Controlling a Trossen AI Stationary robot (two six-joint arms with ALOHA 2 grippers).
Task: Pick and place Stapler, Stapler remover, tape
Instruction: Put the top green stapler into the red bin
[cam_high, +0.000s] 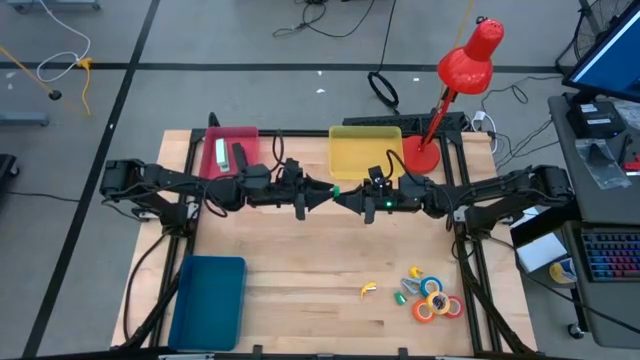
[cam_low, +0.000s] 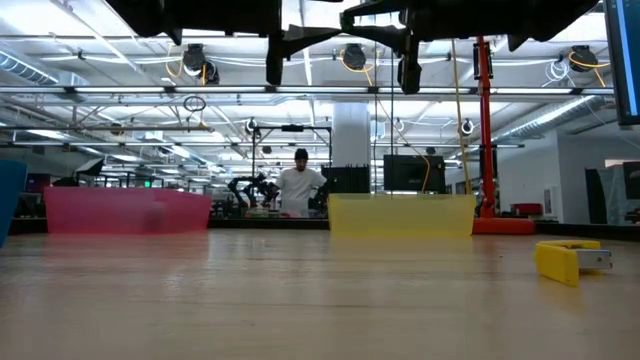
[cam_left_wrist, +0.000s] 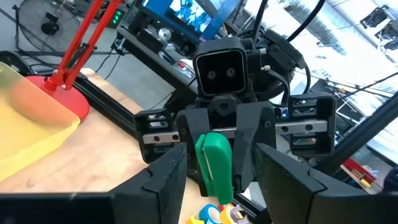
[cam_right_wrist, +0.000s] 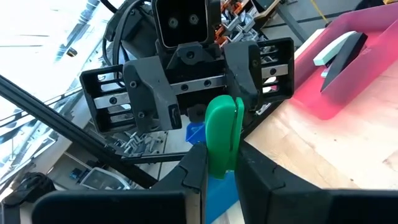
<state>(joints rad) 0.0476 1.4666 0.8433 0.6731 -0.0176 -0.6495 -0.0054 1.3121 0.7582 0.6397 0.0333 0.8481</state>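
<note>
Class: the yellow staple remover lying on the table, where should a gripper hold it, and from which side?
Grip the yellow staple remover across its plastic body, straight down from above: it lies low on bare wood, apart from the tape rolls, with metal claws sticking out at one end. The right gripper is shut on a green piece.

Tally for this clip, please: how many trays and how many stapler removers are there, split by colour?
Pink tray: 1
Yellow tray: 1
Blue tray: 1
Yellow stapler remover, lying on the table: 1
Total: 4
</note>
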